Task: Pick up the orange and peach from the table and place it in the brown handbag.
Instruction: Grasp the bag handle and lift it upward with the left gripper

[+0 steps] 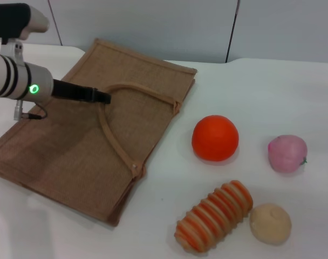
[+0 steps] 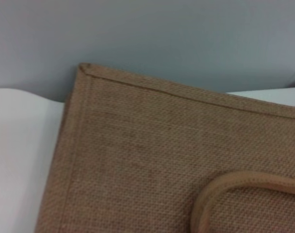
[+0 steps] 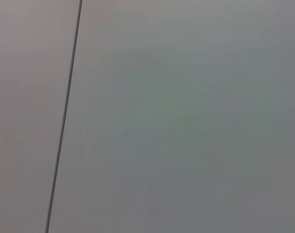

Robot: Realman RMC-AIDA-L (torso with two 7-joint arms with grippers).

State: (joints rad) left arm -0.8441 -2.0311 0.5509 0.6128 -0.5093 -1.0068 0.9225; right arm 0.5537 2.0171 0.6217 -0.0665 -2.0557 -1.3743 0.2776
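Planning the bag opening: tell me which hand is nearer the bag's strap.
Left. The left hand is right at the strap over the bag; the right hand is out of view.

even bright overhead light, soft faint shadows, no glare, wrist views soft and slightly blurred

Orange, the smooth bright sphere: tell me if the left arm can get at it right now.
Probably yes. The left gripper is over the flat brown jute handbag, and only open white table lies between the bag's edge and the smooth bright orange.
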